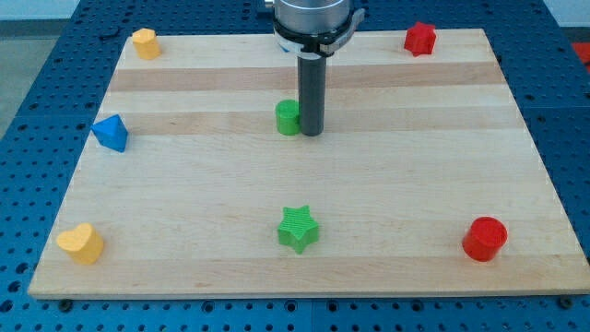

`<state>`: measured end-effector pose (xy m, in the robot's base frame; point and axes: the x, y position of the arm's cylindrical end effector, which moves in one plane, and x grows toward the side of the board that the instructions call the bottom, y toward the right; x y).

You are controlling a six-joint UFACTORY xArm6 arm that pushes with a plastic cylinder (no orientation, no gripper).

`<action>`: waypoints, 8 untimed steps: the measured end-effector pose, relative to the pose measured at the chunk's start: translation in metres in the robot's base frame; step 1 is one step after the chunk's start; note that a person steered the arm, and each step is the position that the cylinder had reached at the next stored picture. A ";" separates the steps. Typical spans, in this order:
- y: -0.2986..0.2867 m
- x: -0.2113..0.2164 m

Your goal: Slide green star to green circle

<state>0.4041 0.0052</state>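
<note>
The green star (298,229) lies near the view's bottom centre of the wooden board (184,184). The green circle (288,117) stands in the upper middle, straight above the star. My tip (312,135) rests just to the right of the green circle, touching or nearly touching it, and well above the green star.
A yellow block (145,42) sits at the top left and a red block (419,39) at the top right. A blue block (111,133) is at the left edge. A yellow heart (80,243) is at the bottom left, a red cylinder (485,239) at the bottom right.
</note>
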 end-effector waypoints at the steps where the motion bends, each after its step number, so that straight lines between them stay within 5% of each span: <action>1: 0.011 0.032; 4: -0.124 0.127; 6: -0.113 0.213; 8: -0.033 0.215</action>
<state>0.6189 -0.0278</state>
